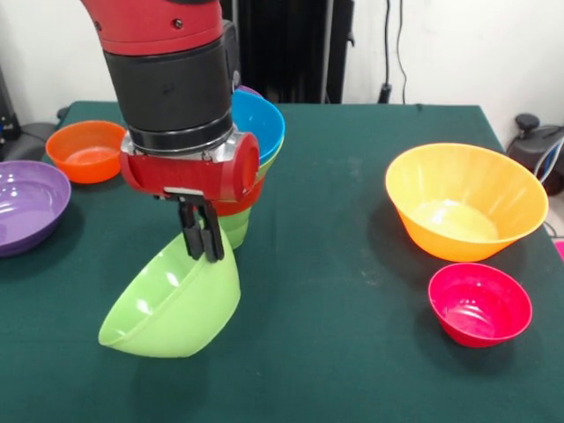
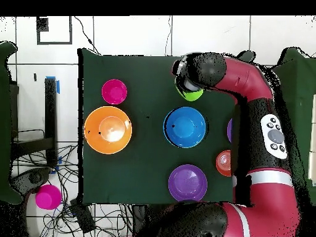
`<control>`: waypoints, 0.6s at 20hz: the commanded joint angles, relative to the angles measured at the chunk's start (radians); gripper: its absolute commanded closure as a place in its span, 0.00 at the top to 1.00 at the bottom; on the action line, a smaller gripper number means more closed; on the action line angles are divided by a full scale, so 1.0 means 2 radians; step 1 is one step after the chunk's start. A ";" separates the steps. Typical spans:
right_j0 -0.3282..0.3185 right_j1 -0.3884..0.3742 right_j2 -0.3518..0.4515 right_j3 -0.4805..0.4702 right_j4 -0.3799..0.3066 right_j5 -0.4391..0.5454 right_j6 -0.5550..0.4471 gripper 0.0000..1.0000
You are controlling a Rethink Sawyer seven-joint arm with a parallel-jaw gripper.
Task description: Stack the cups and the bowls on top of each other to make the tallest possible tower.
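The gripper [image 1: 204, 240] is pinching the rim of a lime-green bowl [image 1: 172, 305] between nearly closed fingers, holding it tilted in front of the tower [image 1: 251, 141]. Carrying it well means levelling it, then centring it over the blue bowl [image 2: 184, 126]. The overhead view is showing a purple bowl [image 2: 187, 182] behind the tower, probably hidden from the front camera.

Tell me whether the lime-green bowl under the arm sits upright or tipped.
Tipped. The lime-green bowl leans with its opening facing up and left, its high rim pinched in the hand.
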 commanded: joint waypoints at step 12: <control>0.014 -0.055 0.033 0.031 -0.004 0.054 -0.062 0.00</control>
